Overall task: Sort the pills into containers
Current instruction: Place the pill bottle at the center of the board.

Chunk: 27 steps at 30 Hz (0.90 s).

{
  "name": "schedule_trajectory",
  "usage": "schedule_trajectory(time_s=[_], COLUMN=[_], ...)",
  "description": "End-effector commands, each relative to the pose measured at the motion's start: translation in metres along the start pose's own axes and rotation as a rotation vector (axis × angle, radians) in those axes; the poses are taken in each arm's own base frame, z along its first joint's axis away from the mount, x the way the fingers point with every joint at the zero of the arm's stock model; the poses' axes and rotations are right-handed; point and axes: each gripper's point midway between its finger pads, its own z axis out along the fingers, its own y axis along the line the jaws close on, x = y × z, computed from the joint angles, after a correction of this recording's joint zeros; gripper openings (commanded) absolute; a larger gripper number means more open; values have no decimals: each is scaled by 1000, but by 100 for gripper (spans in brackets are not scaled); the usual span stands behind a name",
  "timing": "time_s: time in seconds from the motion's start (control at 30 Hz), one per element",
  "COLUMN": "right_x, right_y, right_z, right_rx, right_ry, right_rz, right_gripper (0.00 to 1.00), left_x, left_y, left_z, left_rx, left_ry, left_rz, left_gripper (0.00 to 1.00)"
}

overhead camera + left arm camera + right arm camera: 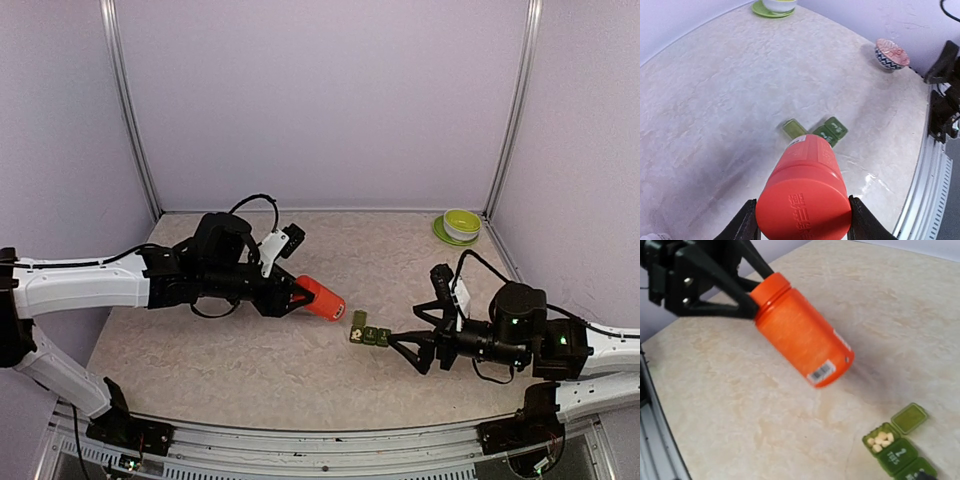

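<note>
While the left gripper [300, 296] clamps the bottle [325, 300], its arm [90, 283] stretches inward.

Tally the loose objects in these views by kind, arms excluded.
Bottles: 1 (red-orange bottle)
Pill boxes: 1 (containers, a green three-box strip)
Bowls: 2 (green bowl, patterned bowl)
Plates: 1 (green plate)
Total: 5
Uncounted: white sliver at the left wrist view's corner, too cropped to identify.

Green bowl [461, 221] on plate [439, 232] (far rt corner).
</note>
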Motion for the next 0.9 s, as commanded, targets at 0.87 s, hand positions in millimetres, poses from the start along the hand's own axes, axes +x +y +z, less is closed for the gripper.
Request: schedule_trajectory(time_s=[0.87], right_x=[24], right_y=[-14], right_z=[1], right_rx=[48], right_ry=[26], right_rz=[23], right_gripper=[100], left_x=[24], left_y=[140], left_z=[9], left_rx=[-549], left_ry=[272], left_rz=[17], left_gripper=[12])
